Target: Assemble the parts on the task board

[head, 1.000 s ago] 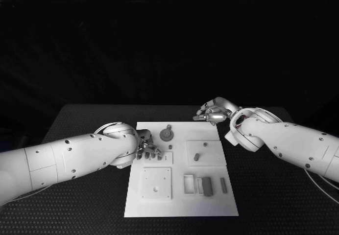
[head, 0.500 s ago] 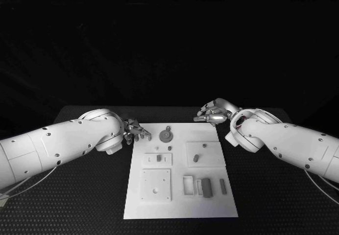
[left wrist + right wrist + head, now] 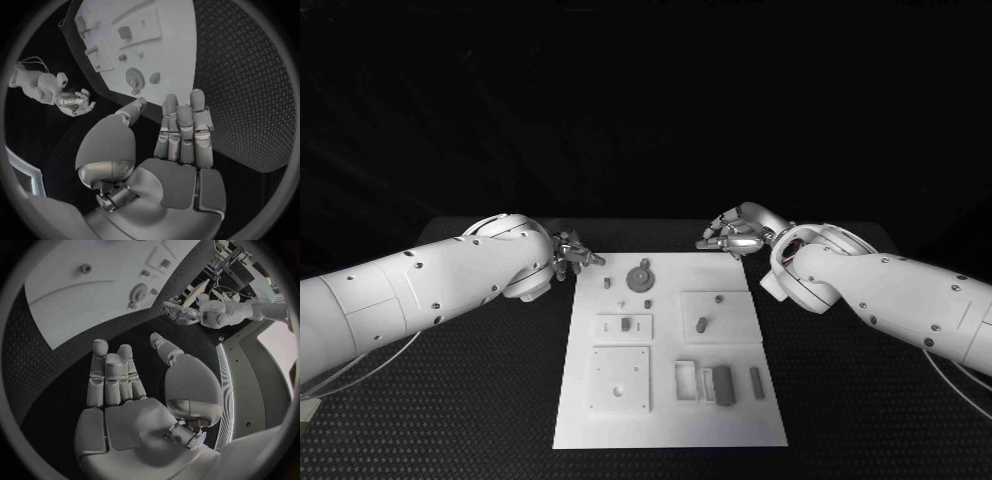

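Left hand: the left hand [image 3: 574, 253] hovers over the black surface [image 3: 473, 400] just off the far left corner of the task board [image 3: 668, 420]; in the left wrist view [image 3: 178, 145] its fingers [image 3: 181, 120] lie straight and side by side, thumb set apart, with nothing held.
Task board: the white plate lies in the middle of the surface, between the two arms, long side running away from the robot.
Gear: a round grey toothed part [image 3: 640, 276] sits near the board's far edge, with a small grey piece [image 3: 607, 282] just beside it on the left.
Left column: a small raised plate [image 3: 626, 325] carries one little grey piece; nearer the robot is a larger square plate [image 3: 619, 377] with a hole in it.
Right column: a square plate [image 3: 715, 315] holds an upright grey peg [image 3: 700, 322] and a smaller stud.
Near right: a white frame [image 3: 685, 377], a dark grey block [image 3: 723, 382] and a slim grey bar [image 3: 756, 377] lie side by side; whether the block stands in a slot or lies loose is hard to tell from the head view.
Right hand: the right hand [image 3: 733, 238] hangs over the surface just beyond the board's far right corner; in the right wrist view [image 3: 128, 395] its fingers [image 3: 112, 377] are extended together, thumb apart, palm bare and holding nothing.
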Robot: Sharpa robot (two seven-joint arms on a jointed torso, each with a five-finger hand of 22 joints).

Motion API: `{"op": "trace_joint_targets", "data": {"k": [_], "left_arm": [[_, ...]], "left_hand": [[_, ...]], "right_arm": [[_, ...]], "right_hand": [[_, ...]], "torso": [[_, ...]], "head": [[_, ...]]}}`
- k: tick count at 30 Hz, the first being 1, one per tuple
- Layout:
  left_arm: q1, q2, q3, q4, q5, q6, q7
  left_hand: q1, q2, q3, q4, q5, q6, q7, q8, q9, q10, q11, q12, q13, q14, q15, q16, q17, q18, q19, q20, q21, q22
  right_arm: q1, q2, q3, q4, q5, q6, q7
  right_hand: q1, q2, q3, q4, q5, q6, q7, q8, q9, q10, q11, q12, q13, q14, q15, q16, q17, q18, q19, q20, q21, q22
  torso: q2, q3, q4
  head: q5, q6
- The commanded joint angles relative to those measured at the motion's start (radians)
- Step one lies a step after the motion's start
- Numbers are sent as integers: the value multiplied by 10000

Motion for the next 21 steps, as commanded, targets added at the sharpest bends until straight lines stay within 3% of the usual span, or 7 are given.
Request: {"op": "trace_joint_targets", "data": {"k": [1, 6, 14, 16, 21], "left_arm": [[1, 227, -94, -177, -577, 337, 246], [-21, 583, -250, -543, -697, 603, 248], [-196, 844, -258, -814, -964, 766, 316], [-203, 867, -257, -810, -970, 804, 312], [-204, 922, -257, -847, -993, 843, 298]], "left_hand": [[-250, -211, -115, 377, -60, -342, 262, -38, -118, -64, 45, -101, -82, 0, 78, -5, 32, 144, 10, 101, -69, -17], [-393, -262, -482, 805, -59, -496, 296, -41, -299, -46, 69, -164, -156, -23, 100, 4, 72, 238, 15, 146, -140, -10], [261, -199, -1121, 1804, -58, -490, 274, 129, -715, 86, 44, -154, -219, 55, 79, 61, 169, 330, 151, 165, -182, 110], [738, -122, -1561, 2322, -66, -474, 245, 234, -900, 117, 18, -155, -246, 77, 73, 70, 208, 335, 196, 144, -201, 182], [798, 8, -1762, 2298, -59, -404, 233, 323, -979, 169, 5, -131, -249, 109, 41, 78, 226, 333, 243, 136, -209, 209]], "right_arm": [[-6, 17, 4, -21, -9, 89, 56], [-9, 45, 4, -30, -9, 98, 58], [-26, 35, 4, -23, -32, 116, 62], [-26, 42, 4, -27, 13, 119, 63], [-26, 61, 4, -30, 17, 128, 64]], "right_hand": [[-36, 94, -30, 37, 40, 0, 49, -36, 4, -83, -15, 31, -11, -73, 1, -57, -12, 152, -72, 2, -46, 186], [-35, 99, -28, 38, 40, -3, 50, -38, 4, -84, -14, 32, -12, -72, 2, -57, -13, 152, -71, 2, -45, 186], [-35, 104, -27, 39, 41, -5, 51, -39, 3, -84, -13, 34, -13, -72, 3, -56, -13, 152, -70, 1, -46, 186], [-35, 103, -27, 39, 40, -6, 51, -40, 3, -84, -13, 35, -14, -72, 3, -56, -13, 152, -70, 1, -46, 186], [-36, 106, -27, 39, 40, -7, 51, -40, 3, -84, -13, 36, -15, -72, 4, -56, -14, 152, -70, 1, -46, 186]], "torso": [[19, -6, -31], [18, 1, -31], [50, -3, -75], [52, -3, -68], [35, 10, -54]], "head": [[2, 7], [-15, -3], [-53, -5], [-57, -7], [-72, -36]]}}
